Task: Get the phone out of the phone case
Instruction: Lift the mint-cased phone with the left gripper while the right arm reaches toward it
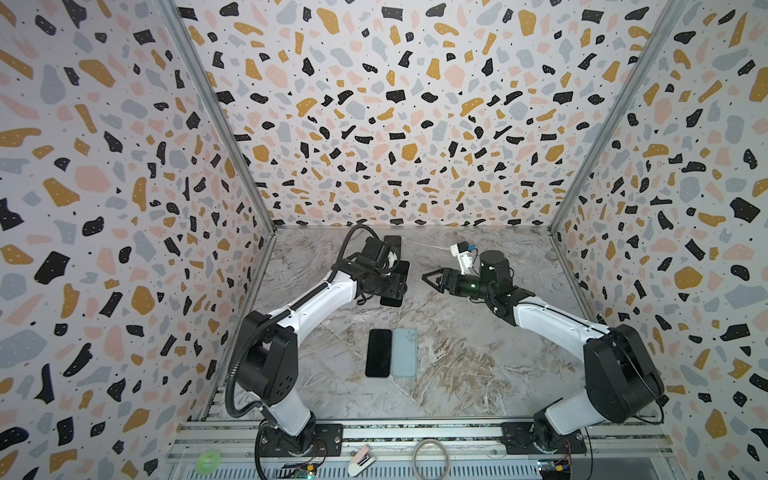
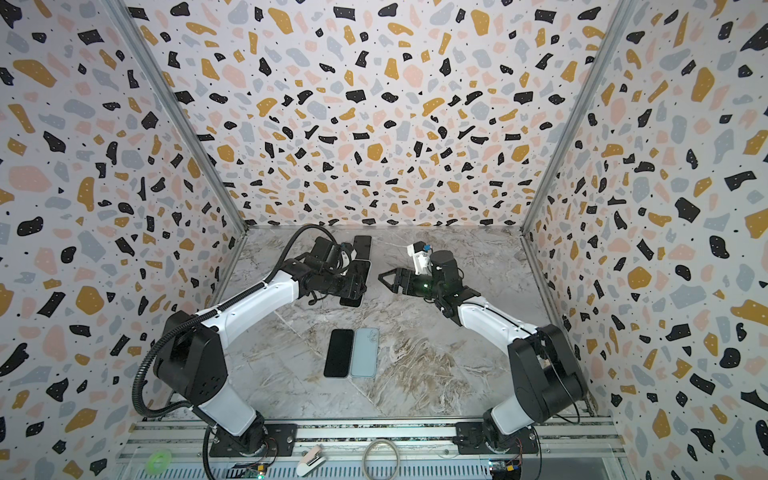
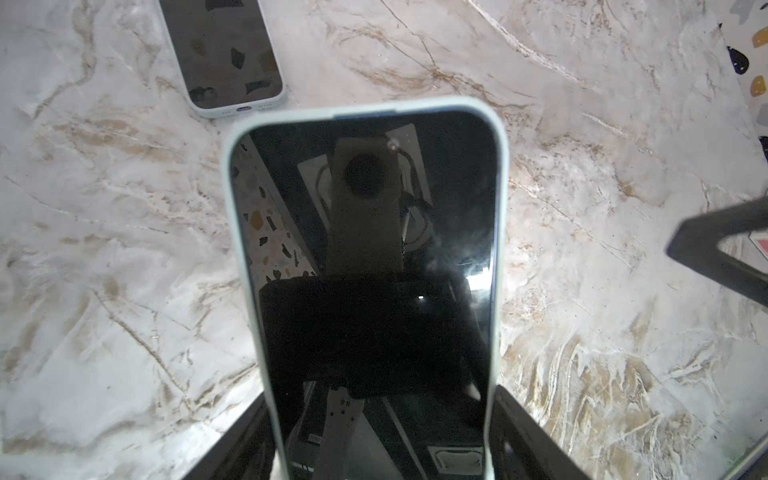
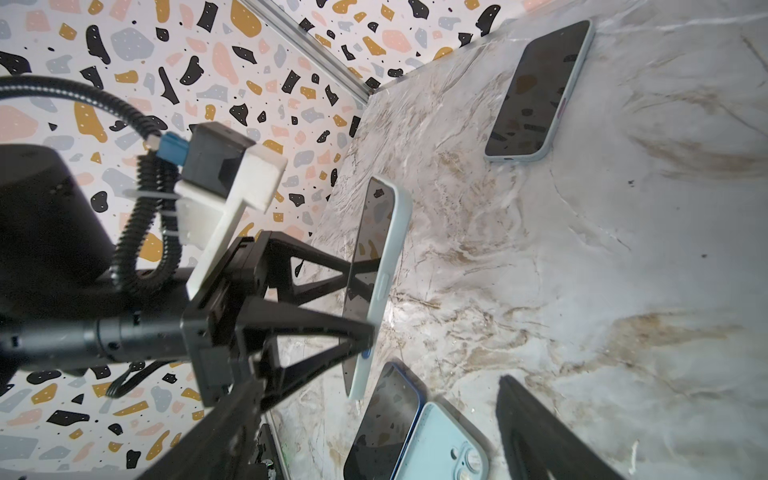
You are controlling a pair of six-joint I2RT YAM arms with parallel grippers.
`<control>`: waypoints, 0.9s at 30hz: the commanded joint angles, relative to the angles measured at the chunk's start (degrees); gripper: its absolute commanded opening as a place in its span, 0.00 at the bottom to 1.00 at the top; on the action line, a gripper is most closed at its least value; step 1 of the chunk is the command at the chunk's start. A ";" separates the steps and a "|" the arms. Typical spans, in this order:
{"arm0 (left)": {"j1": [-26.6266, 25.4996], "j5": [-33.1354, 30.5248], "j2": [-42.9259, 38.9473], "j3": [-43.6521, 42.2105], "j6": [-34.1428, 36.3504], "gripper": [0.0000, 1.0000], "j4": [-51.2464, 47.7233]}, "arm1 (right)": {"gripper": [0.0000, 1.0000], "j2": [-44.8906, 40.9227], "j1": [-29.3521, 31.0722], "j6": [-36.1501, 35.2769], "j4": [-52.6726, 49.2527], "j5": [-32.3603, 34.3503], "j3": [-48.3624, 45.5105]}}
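A dark-screened phone (image 3: 365,249) sits in a pale mint phone case (image 3: 500,208), and my left gripper (image 3: 382,415) is shut on the case's long edges, holding it above the marble table (image 1: 457,365). Both top views show it at the back left (image 1: 391,300) (image 2: 351,300). The right wrist view shows the cased phone (image 4: 374,282) edge-on between the left gripper's fingers (image 4: 332,332). My right gripper (image 1: 430,280) (image 2: 386,280) hangs open and empty a short way to the right of it, apart from it; both of its fingers (image 4: 536,432) frame the right wrist view.
A bare black phone (image 1: 379,353) and an empty pale blue case (image 1: 404,353) lie side by side mid-table. Another cased phone (image 1: 392,242) lies screen up near the back wall. A green tape roll (image 1: 209,459) and a cable loop (image 1: 432,457) sit on the front rail.
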 commanded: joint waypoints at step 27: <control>-5.78 1.63 -2.80 -1.55 -1.06 0.38 6.84 | 0.49 10.57 0.39 9.68 15.97 -7.05 3.25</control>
